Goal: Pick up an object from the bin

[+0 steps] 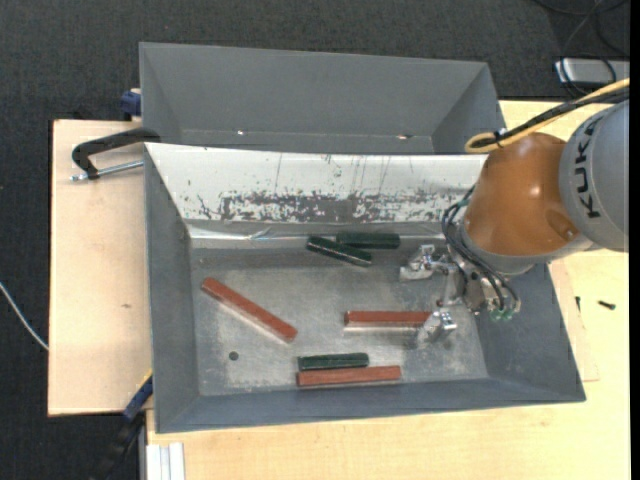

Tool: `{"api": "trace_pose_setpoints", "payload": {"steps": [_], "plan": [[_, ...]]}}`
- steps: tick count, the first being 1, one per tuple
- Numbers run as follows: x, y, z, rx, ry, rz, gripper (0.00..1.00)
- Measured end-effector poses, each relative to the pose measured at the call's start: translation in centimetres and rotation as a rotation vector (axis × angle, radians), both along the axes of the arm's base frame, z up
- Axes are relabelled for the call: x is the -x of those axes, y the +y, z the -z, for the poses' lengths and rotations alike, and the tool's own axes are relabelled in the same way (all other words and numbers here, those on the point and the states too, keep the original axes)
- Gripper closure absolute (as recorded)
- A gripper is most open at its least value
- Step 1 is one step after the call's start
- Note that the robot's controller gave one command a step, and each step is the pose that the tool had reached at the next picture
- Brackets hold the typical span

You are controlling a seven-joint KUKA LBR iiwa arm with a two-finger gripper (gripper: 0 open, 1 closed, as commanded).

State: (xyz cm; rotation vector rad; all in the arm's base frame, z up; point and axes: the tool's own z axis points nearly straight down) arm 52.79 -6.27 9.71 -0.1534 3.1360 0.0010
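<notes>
My gripper (432, 294) hangs low over the bin's right side, open, one fingertip toward the back and the other toward the front. Nothing lies between the fingers. A short red-brown bar (385, 319) lies flat on the floor just left of the front fingertip (441, 325). Its right end is at or touching that fingertip. Two dark green bars (353, 246) lie crossed near the back wall, left of the rear fingertip (424, 264).
A longer red-brown bar (248, 309) lies slanted at the left of the bin. Near the front wall a dark green bar (332, 361) lies beside another red-brown bar (350, 375). The arm's orange cover hangs over the bin's right wall.
</notes>
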Motion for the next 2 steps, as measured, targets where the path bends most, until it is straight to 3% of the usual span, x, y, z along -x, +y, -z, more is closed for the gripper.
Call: {"api": "trace_pose_setpoints", "payload": {"steps": [1, 2], "plan": [[-0.41, -0.36, 2.15, 0.001, 0.003, -0.061, 1.00], [-0.41, -0.36, 2.14, 0.001, 0.003, -0.062, 1.00]]}}
